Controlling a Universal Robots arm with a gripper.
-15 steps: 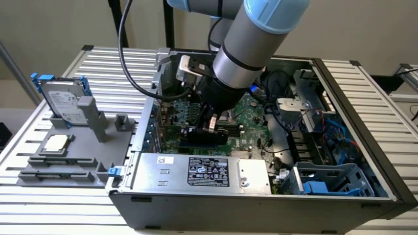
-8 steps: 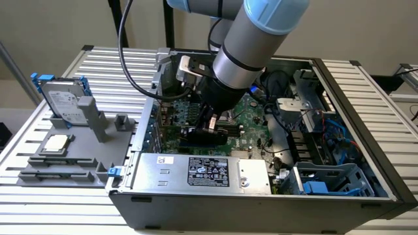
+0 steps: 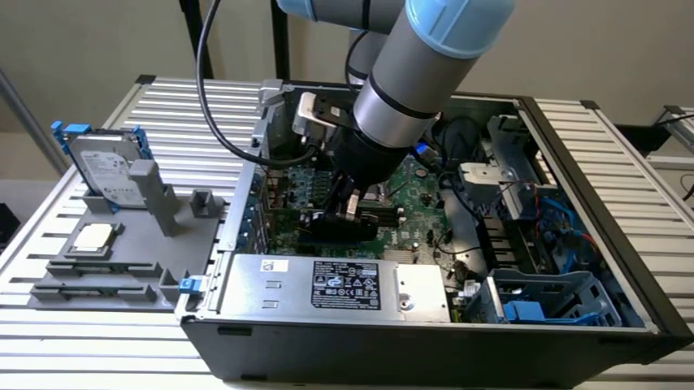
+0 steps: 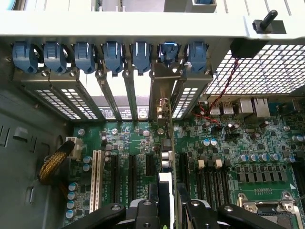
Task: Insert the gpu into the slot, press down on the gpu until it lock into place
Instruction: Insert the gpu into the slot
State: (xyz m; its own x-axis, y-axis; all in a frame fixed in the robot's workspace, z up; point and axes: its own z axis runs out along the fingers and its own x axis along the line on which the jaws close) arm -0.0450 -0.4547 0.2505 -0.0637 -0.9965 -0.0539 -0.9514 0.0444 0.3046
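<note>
Wrist view looks along the graphics card (image 4: 165, 183), which stands on edge between the two fingers of the hand (image 4: 169, 212). The hand is closed on the card and holds it upright over the motherboard (image 4: 238, 143). The card's metal bracket (image 4: 162, 90) sits at the rear wall, under a row of blue latches (image 4: 86, 55). From the exterior view, the arm reaches deep into the open computer case (image 3: 434, 349) on the desk (image 3: 109, 349), with the card low against the board. The step in hand looks like insertion. The slot lies under the card, so how far the edge is seated cannot be told. Seating calls for a straight downward push, with the card kept upright and in line.
</note>
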